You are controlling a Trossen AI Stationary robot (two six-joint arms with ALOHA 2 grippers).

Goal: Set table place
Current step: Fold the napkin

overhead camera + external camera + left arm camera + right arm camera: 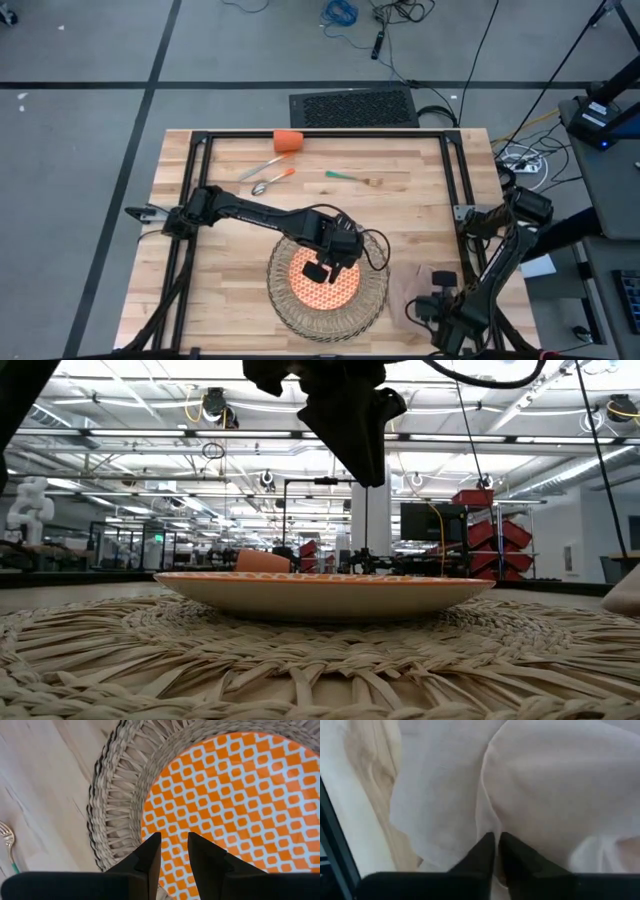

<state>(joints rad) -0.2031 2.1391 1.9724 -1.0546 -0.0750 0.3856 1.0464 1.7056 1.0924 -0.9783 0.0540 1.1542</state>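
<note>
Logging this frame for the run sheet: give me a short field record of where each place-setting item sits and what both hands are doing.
placemat: near table edge, centre
plate: on placemat
cup: far edge of table
knife, spoon: beside each other, near cup
fork: right of spoon, off the mat
napkin: right of placemat
left hand: above plate, fingers slightly apart, empty
right hand: closed on napkin cloth

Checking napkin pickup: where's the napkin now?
High view: napkin lies on the table's near-right part, just right of the wicker placemat, under the right tool.
</note>
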